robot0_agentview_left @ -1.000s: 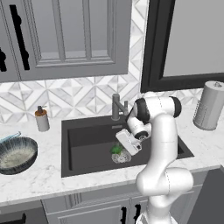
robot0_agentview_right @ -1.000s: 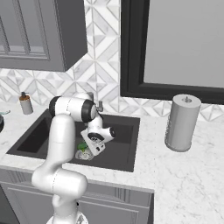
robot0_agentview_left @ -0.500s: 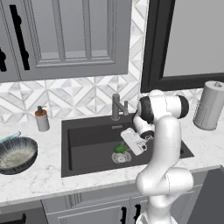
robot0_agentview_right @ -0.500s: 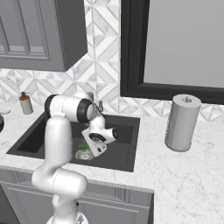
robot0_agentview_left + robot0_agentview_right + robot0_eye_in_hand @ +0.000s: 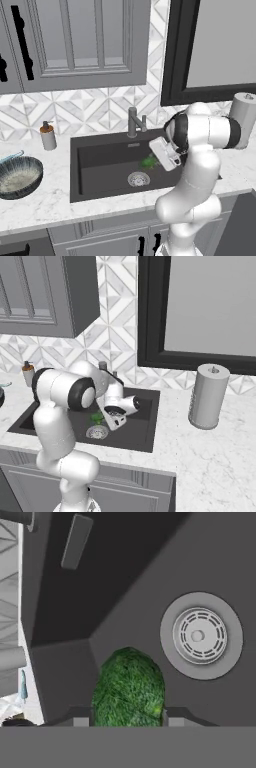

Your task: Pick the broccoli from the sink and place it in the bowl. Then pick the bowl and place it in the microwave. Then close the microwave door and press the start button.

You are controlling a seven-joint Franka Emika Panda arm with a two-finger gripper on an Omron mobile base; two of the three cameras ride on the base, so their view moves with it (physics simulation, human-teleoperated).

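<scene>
Broccoli gripped above the sink floor

Broccoli [image 5: 129, 687] sits between the two dark fingertips [image 5: 80, 717] of the gripper [image 5: 151, 161], which is partly closed on it from both sides. The hand hangs inside the dark sink [image 5: 100, 165], with the green piece just beside the round silver drain [image 5: 201, 635] in the hand view. The faucet [image 5: 134, 121] stands at the basin's back edge. The bowl [image 5: 17, 176] rests on the marble counter [image 5: 45, 200] to the left, well apart from the sink.

two base views from behind, left and right, sharing the sink [image 5: 107, 167]; hand view close above its floor
</scene>
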